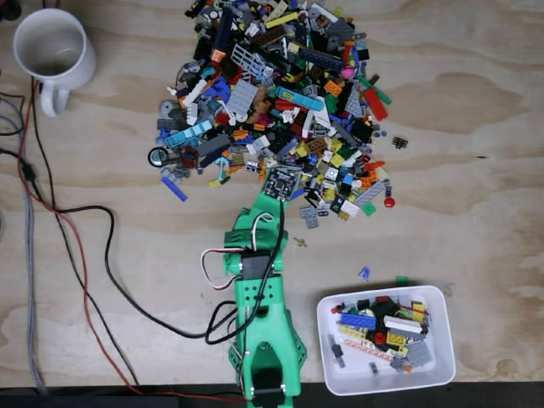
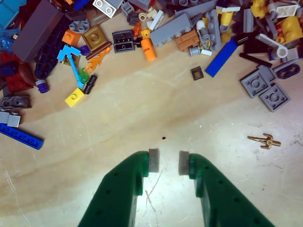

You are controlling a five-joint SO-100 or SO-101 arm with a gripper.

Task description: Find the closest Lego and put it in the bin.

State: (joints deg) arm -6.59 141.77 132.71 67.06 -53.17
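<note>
Fixed view — plywood table (image 1: 476,170), scattered Lego (image 1: 272,102).

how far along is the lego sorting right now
Done: the white bin already holds a small batch of bricks. In hand: nothing; the gripper hovers open and empty over bare table at the edge of the Lego pile. Left: nearly all of that pile, plus strays like the gold piece.
</note>
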